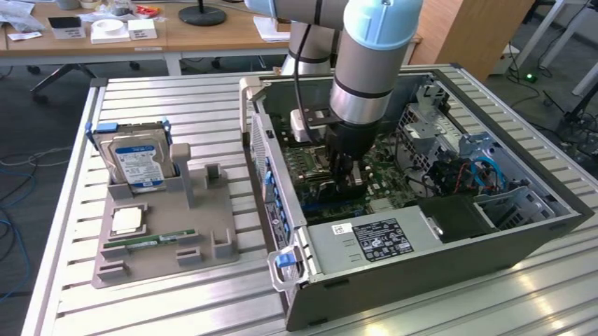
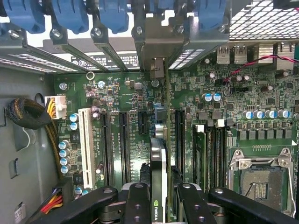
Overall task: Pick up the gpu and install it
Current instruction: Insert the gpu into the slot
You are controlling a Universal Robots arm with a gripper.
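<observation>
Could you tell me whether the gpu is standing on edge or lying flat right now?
On edge. The gpu stands thin-side-up between the gripper jaws, above the motherboard slots. Whether it is seated, cannot tell.

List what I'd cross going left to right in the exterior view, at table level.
Hard drive standing in the grey holder tray → open computer case with the gripper down inside over the motherboard, shut on the gpu → drive cage.
</observation>
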